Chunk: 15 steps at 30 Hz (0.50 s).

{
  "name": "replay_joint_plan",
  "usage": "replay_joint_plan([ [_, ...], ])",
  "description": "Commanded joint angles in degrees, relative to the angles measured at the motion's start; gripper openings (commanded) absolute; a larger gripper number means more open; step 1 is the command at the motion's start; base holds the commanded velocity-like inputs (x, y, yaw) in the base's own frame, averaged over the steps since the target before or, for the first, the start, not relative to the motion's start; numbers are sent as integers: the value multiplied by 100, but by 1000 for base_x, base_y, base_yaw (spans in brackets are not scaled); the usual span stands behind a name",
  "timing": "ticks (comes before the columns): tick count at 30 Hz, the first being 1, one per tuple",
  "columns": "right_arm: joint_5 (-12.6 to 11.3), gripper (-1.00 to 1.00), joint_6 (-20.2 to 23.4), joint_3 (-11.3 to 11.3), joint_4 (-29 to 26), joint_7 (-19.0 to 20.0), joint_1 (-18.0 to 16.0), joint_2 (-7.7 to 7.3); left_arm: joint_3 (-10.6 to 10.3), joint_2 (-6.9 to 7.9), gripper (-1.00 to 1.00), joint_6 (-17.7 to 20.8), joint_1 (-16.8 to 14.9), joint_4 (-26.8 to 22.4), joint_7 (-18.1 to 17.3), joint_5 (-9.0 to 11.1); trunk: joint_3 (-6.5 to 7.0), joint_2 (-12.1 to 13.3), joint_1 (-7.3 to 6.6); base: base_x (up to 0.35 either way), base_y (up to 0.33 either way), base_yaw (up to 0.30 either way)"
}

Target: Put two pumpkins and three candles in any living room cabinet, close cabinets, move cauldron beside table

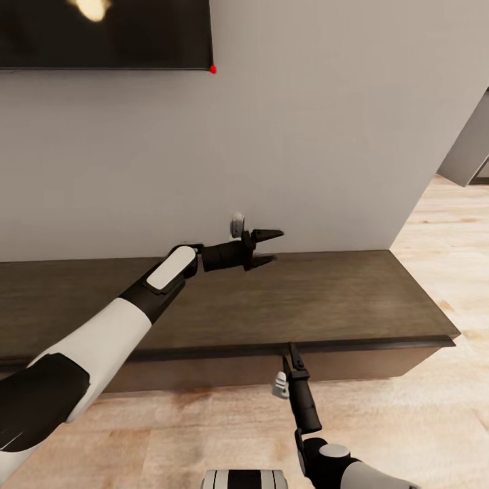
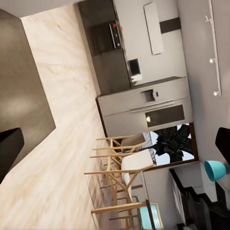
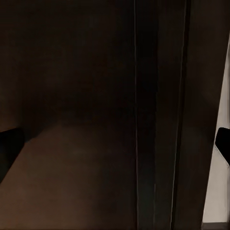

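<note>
The long, low dark brown cabinet (image 1: 326, 299) runs along the grey wall, and its fronts (image 1: 204, 373) look flush under the top's lip. My left gripper (image 1: 267, 246) hovers open and empty above the cabinet top, close to the wall. My right gripper (image 1: 290, 356) is open, with its fingers pointing up at the cabinet's front edge. In the right wrist view the dark wood front (image 3: 96, 120) is very close, with a seam running across it. The pumpkins, candles and cauldron are out of view.
A black wall-mounted screen (image 1: 102, 34) hangs above the cabinet at the upper left. Pale wood floor (image 1: 441, 272) runs past the cabinet's right end. The left wrist view takes in wooden chairs (image 2: 120, 167) and grey kitchen units (image 2: 148, 105) further off.
</note>
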Motion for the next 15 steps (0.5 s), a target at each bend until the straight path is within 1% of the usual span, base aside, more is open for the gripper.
replay_joint_plan([
  [1, 5, 100, -17, -34, 11, 53, -5, -15, -1, -1, 100, 0, 33, -4, 1, 3, 1, 0, 1, 0, 0, 0],
  [4, 108, 100, -18, -50, 12, 61, -6, -43, -1, 2, 100, 0, 48, -19, 3, 3, 1, 0, 1, 0, 0, 0],
  [11, 151, 100, -4, -89, 13, 64, -7, -43, -1, -6, 100, 0, 52, -36, 11, 3, 1, 0, 1, 0, 0, 0],
  [12, 157, -100, -2, -94, 16, 65, -7, -43, -1, -11, 100, 0, 52, -38, 12, 3, 1, 0, 1, 0, 0, 0],
  [15, 192, -100, 3, -118, 15, 62, -7, -42, -1, -36, 100, 0, 52, -44, 12, 3, 1, 0, 1, 0, 0, 0],
])
